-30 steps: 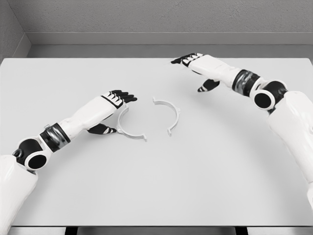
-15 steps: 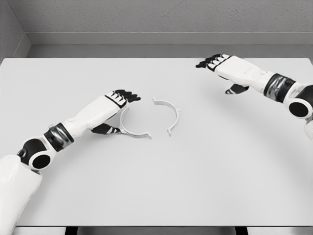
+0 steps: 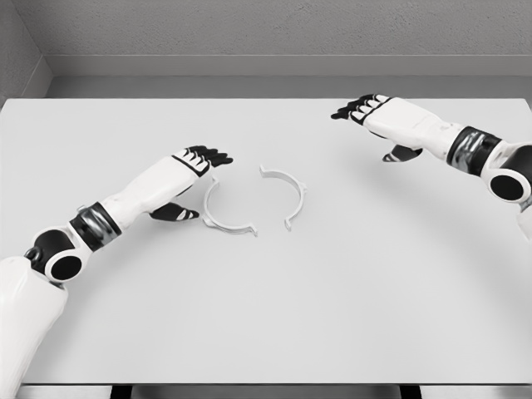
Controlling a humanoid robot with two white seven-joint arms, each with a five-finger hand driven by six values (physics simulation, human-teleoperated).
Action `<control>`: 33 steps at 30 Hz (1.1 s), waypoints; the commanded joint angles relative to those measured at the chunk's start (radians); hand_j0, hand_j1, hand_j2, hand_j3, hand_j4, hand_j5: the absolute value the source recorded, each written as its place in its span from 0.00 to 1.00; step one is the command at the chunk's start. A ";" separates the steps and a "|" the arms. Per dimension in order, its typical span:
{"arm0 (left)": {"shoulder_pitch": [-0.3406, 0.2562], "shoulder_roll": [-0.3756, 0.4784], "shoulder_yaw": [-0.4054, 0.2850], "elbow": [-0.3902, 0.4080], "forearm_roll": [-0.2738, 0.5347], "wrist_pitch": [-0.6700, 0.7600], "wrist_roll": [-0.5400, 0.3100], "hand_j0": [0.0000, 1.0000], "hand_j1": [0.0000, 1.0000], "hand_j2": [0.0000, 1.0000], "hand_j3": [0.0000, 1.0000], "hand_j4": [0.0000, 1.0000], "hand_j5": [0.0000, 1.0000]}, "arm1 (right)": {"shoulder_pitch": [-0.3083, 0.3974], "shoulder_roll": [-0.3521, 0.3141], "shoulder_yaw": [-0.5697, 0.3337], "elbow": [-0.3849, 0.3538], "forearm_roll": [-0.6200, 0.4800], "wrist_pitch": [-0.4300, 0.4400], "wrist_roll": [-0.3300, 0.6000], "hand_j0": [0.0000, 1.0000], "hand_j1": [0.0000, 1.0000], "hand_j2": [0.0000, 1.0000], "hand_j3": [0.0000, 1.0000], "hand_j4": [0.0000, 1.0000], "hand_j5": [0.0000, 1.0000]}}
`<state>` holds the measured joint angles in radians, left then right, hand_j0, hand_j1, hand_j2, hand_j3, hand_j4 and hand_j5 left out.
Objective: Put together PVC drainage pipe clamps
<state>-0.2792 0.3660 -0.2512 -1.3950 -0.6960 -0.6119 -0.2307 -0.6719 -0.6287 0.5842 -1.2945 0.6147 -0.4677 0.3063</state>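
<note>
Two white half-ring clamp pieces lie flat near the table's middle. The left clamp half [image 3: 218, 218] opens to the upper right; the right clamp half [image 3: 288, 193] opens to the left. A gap separates them. My left hand [image 3: 193, 170] hovers just left of the left half, fingers extended and spread, its thumb [image 3: 175, 214] beside the ring, holding nothing. My right hand [image 3: 370, 112] hovers at the upper right, well away from both pieces, fingers stretched out and empty.
The white table [image 3: 266, 316] fills the view, with a grey wall behind its far edge. Both forearms reach in low over the surface from the sides.
My right hand swung right, away from the clamp halves, then held. My left hand nudged the left half toward the right one, then drew back slightly left.
</note>
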 commanded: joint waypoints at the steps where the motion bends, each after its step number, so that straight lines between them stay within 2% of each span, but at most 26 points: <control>1: 0.000 -0.002 -0.005 0.010 0.007 0.001 0.001 1.00 1.00 1.00 1.00 1.00 1.00 | 0.000 -0.002 -0.001 0.001 -0.004 0.001 -0.001 1.00 1.00 1.00 1.00 1.00 1.00; 14: -0.028 -0.021 -0.014 0.050 0.006 0.001 0.001 1.00 1.00 1.00 1.00 1.00 1.00 | 0.006 -0.003 0.002 -0.003 -0.004 0.001 0.001 1.00 1.00 1.00 1.00 1.00 1.00; 26: -0.069 -0.052 -0.056 0.077 0.004 0.001 0.001 1.00 1.00 1.00 1.00 1.00 1.00 | 0.009 -0.005 0.002 -0.006 -0.004 0.001 0.001 1.00 1.00 1.00 1.00 1.00 1.00; 33: -0.092 -0.048 -0.045 0.097 0.006 0.001 0.001 1.00 1.00 1.00 1.00 1.00 1.00 | 0.009 -0.003 0.002 -0.006 -0.006 0.001 0.001 1.00 1.00 1.00 1.00 1.00 1.00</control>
<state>-0.3712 0.3168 -0.2979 -1.3067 -0.6979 -0.6119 -0.2307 -0.6627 -0.6315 0.5868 -1.3005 0.6143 -0.4676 0.3071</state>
